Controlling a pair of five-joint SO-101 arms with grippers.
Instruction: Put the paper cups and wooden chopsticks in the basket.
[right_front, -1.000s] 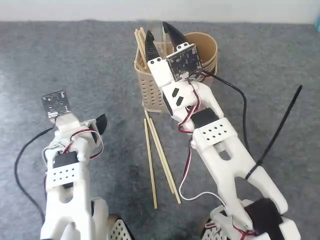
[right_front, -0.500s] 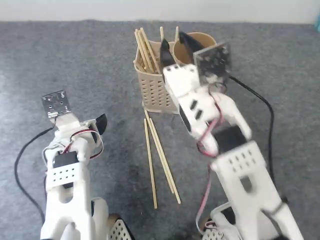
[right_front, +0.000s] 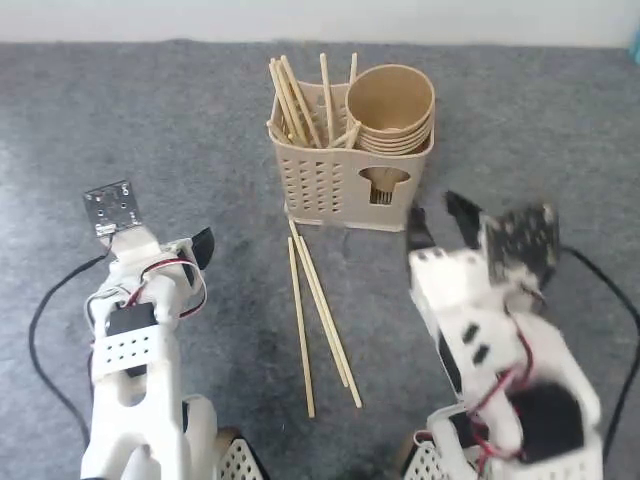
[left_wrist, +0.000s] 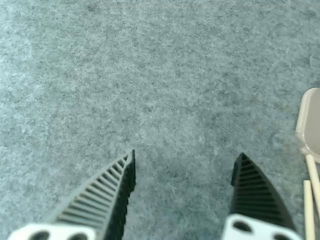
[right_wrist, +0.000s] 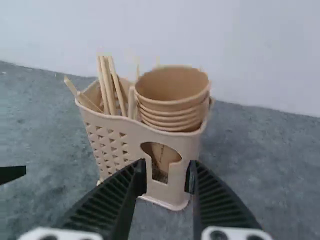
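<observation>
Left claw (left_wrist: 185, 160) gapes wide, empty, over the grey tabletop (right_front: 150, 120). A few loose chopsticks (right_front: 300, 325) - pale, thin - lie flat near the basket (right_front: 320, 185). The beige, perforated basket holds standing chopsticks (right_front: 295, 100) and stacked paper cups (right_front: 390, 100). Right claw (right_front: 437, 210) partly open, empty.

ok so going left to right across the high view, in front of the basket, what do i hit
left end effector → loose chopsticks lying on the grey mat → right end effector
</observation>
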